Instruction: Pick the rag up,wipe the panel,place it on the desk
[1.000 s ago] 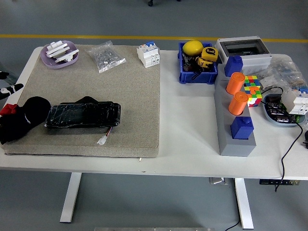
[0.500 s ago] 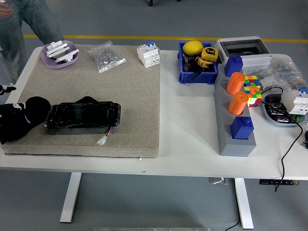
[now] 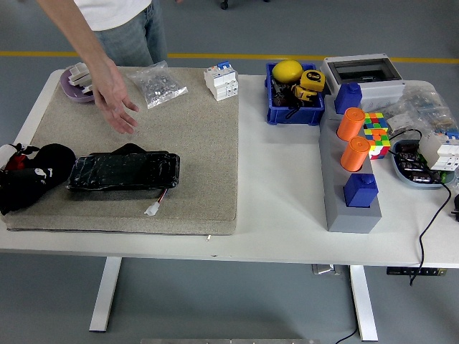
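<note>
The black rag [image 3: 44, 159] lies bunched at the left edge of the beige mat [image 3: 201, 143], touching the left end of the black panel [image 3: 123, 172]; it looks soft, light and limp, so I'd pinch it at the raised bunched middle. The robot's left hand [image 3: 20, 183] sits against the rag at the tabletop's left edge, but I cannot tell whether it grips. Unlike 0.5 s earlier, a person's open hand [image 3: 115, 100] now reaches over the mat's far left, above the panel.
</note>
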You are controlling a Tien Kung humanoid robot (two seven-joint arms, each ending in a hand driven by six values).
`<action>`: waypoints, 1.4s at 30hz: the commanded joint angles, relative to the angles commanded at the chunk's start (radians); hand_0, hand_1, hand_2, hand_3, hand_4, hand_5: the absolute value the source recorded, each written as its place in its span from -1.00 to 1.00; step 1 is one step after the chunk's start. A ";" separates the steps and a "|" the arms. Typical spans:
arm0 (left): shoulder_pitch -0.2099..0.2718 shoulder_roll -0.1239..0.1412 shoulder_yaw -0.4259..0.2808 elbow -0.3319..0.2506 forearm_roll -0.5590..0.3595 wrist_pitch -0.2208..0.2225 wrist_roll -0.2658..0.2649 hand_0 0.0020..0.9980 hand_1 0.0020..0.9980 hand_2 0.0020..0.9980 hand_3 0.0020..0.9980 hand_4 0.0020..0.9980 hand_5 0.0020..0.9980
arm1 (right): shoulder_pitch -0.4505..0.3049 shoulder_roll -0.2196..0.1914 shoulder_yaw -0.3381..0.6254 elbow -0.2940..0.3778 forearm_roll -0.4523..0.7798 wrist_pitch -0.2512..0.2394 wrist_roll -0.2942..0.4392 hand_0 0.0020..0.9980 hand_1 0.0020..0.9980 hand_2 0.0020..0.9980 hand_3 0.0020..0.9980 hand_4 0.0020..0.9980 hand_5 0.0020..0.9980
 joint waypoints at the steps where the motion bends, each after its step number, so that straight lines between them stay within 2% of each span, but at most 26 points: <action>1: -0.002 -0.001 0.004 0.004 -0.001 0.004 0.000 0.59 0.81 0.79 0.67 1.00 -0.35 | 0.000 -0.001 0.000 0.000 0.000 0.000 0.000 0.49 0.18 0.28 0.23 1.00 0.24; 5: -0.008 -0.003 0.029 0.024 -0.005 0.049 0.004 0.59 0.81 0.79 0.67 1.00 -0.35 | -0.001 -0.002 0.004 0.002 0.000 -0.002 0.001 0.49 0.18 0.28 0.23 1.00 0.24; 6: -0.010 -0.003 0.035 0.029 -0.006 0.058 0.005 0.22 0.68 0.71 0.57 0.81 -0.60 | -0.001 -0.003 0.006 0.003 0.000 -0.003 0.001 0.49 0.18 0.28 0.23 1.00 0.24; 11: -0.012 -0.006 0.048 0.040 -0.007 0.080 0.012 0.22 0.68 0.71 0.57 0.81 -0.60 | 0.000 -0.003 0.010 0.004 0.001 -0.006 0.003 0.49 0.18 0.28 0.23 1.00 0.24; 12: -0.012 -0.006 0.049 0.041 -0.007 0.082 0.012 -0.04 0.49 0.66 0.40 0.69 -0.69 | 0.000 -0.003 0.010 0.004 0.001 -0.006 0.003 0.49 0.18 0.28 0.23 1.00 0.24; 17: -0.018 -0.009 0.057 0.051 -0.010 0.106 0.007 -0.04 0.49 0.66 0.40 0.69 -0.69 | 0.002 -0.004 0.009 0.004 0.004 -0.006 0.003 0.49 0.18 0.28 0.23 1.00 0.24; 18: -0.019 -0.010 0.057 0.053 -0.011 0.112 0.005 -0.21 0.12 0.55 0.27 0.58 -0.74 | 0.003 -0.005 0.009 0.004 0.004 -0.006 0.003 0.49 0.18 0.28 0.23 1.00 0.24; 23: -0.026 -0.015 0.060 0.059 -0.019 0.141 -0.009 -0.21 0.12 0.55 0.27 0.58 -0.74 | 0.005 -0.004 0.008 0.004 0.004 -0.006 0.002 0.49 0.18 0.28 0.23 1.00 0.24; 24: -0.027 -0.016 0.062 0.061 -0.020 0.146 -0.010 -0.28 -0.21 0.34 0.16 0.52 -0.77 | 0.005 -0.003 0.009 0.004 0.003 -0.006 0.002 0.49 0.18 0.28 0.23 1.00 0.25; 29: -0.029 -0.019 0.069 0.068 -0.017 0.159 -0.010 -0.28 -0.21 0.34 0.16 0.52 -0.77 | 0.005 -0.003 0.019 0.003 -0.001 -0.009 0.004 0.49 0.18 0.28 0.23 1.00 0.25; 30: -0.029 -0.020 0.069 0.069 -0.014 0.162 -0.011 -0.39 -0.42 0.18 0.12 0.38 -0.86 | 0.005 -0.003 0.022 0.002 -0.002 -0.009 0.004 0.49 0.18 0.28 0.23 1.00 0.25; 35: -0.025 -0.024 0.074 0.073 0.004 0.178 -0.012 -0.39 -0.42 0.18 0.12 0.38 -0.86 | 0.004 -0.005 0.030 0.002 -0.005 -0.013 0.006 0.49 0.18 0.28 0.23 1.00 0.25; 36: -0.024 -0.025 0.076 0.073 0.009 0.182 -0.013 -0.47 -0.54 0.12 0.10 0.02 -1.00 | 0.004 -0.006 0.030 0.002 -0.005 -0.014 0.006 0.49 0.18 0.28 0.23 1.00 0.25; 41: -0.013 -0.031 0.073 0.062 0.041 0.219 -0.022 -0.47 -0.54 0.12 0.10 0.02 -1.00 | 0.004 -0.005 0.028 0.001 -0.004 -0.014 0.006 0.49 0.18 0.28 0.23 1.00 0.25; 42: -0.010 -0.032 0.070 0.059 0.048 0.225 -0.023 -0.55 -0.65 0.07 0.04 -0.37 -1.00 | 0.005 -0.005 0.028 0.001 -0.003 -0.014 0.006 0.49 0.18 0.28 0.23 1.00 0.25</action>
